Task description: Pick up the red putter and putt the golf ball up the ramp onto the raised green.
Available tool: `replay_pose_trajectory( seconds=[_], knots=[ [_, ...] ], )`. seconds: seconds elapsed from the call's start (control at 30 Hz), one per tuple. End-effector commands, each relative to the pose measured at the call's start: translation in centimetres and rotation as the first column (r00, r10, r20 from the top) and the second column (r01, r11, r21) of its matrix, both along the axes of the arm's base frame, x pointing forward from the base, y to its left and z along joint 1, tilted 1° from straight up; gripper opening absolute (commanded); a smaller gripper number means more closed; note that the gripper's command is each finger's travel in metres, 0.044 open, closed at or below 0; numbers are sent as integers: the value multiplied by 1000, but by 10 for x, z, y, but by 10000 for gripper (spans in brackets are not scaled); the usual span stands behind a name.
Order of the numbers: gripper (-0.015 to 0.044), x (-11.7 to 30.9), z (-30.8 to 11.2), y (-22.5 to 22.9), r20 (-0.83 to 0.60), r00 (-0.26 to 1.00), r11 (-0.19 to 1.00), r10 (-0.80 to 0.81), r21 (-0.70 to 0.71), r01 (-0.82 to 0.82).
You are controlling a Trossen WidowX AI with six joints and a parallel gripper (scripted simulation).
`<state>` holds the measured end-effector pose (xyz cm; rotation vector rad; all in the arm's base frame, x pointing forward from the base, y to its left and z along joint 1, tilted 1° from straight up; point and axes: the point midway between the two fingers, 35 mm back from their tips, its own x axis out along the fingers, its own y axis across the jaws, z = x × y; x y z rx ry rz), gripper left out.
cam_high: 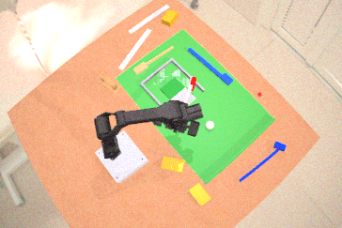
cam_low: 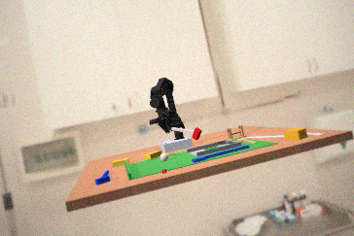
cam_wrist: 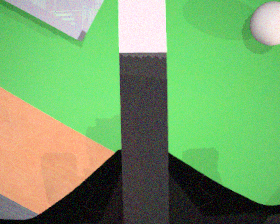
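Note:
My gripper (cam_high: 182, 124) (cam_low: 168, 127) (cam_wrist: 140, 157) is shut on the putter's dark grip (cam_wrist: 145, 110) and holds it above the mat. The putter's white shaft (cam_low: 183, 130) (cam_wrist: 142, 25) leads to its red head (cam_high: 193, 83) (cam_low: 196, 133), which hangs over the walled enclosure. The white golf ball (cam_high: 209, 125) (cam_low: 164, 157) (cam_wrist: 265, 23) rests on the green mat (cam_high: 230, 118) (cam_low: 146, 167) (cam_wrist: 200, 100), clear of the putter. The dark green square (cam_high: 172, 87) lies inside the grey walls (cam_high: 151, 96), with the pale ramp (cam_high: 184, 96) beside it, partly hidden by the shaft.
A thick blue club (cam_high: 209, 67) and a tan club (cam_high: 155, 61) lie on the mat. A thin blue club (cam_high: 259, 164), a small red cube (cam_high: 259, 94), yellow blocks (cam_high: 173, 164) (cam_high: 200, 194), white strips (cam_high: 135, 49) and a wooden rack (cam_high: 109, 82) surround it.

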<state>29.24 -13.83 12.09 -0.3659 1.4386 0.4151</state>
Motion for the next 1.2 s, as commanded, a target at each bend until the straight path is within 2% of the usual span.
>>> replay_pose_trajectory(
  seconds=[0.0,0.7,0.93,1.17],
  knots=[
    [0,-7,4,-25,-2,996,996,-90,-11,90],
    [0,-84,10,-129,-47,861,862,-506,-56,503],
    [0,-87,6,-132,-48,854,855,-518,-57,515],
    [0,-86,-20,-132,-48,854,855,-518,-57,515]
  ],
)
